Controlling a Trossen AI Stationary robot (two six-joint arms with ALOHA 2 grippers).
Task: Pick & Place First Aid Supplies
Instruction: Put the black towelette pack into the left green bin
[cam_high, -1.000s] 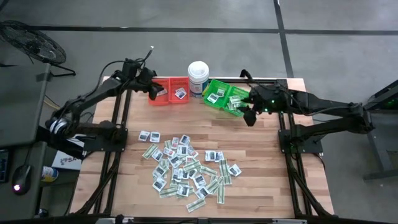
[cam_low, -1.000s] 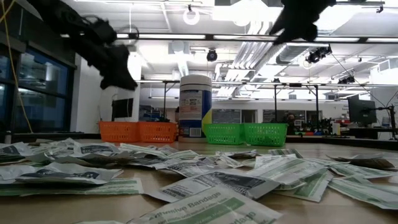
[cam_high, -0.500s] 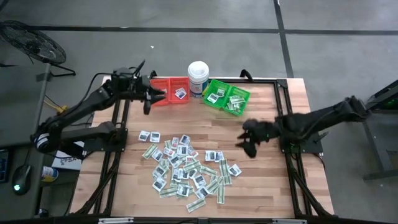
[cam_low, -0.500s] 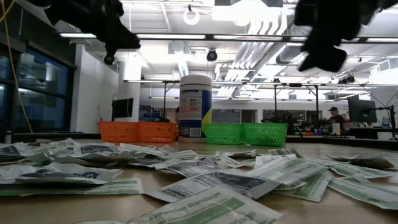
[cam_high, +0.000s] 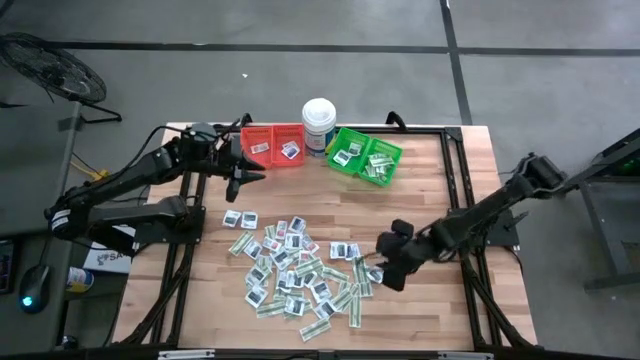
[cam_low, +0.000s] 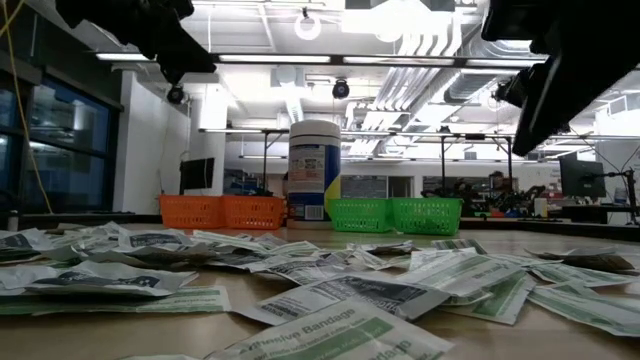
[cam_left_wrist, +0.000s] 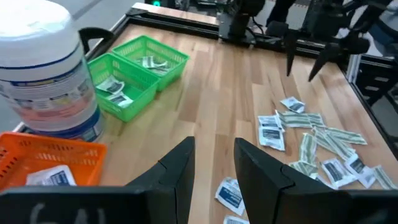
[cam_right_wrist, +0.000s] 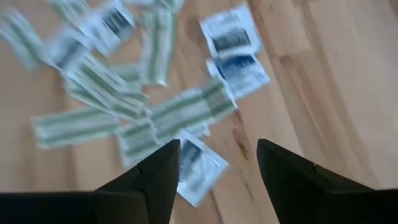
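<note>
Right arm dropping in on the packet pile, left one parked up by the bins

Wooden table (cam_high: 420, 200) fills mid-frame, with the heap of first aid packets (cam_high: 300, 270) spread lower centre; a few already sit in the red bin (cam_high: 272, 146) and green bin (cam_high: 365, 155) at upper centre, either side of the white tub (cam_high: 318, 124). Right gripper (cam_high: 383, 268) hangs over the pile's right edge, fingers wide and empty, straddling a square white packet (cam_right_wrist: 199, 167). Left gripper (cam_high: 240, 172) sits just below the red bin, fingers partly apart, nothing in them. My worry: the packets overlap so much it could pinch two at once, or just skid one flat across the wood.
</note>
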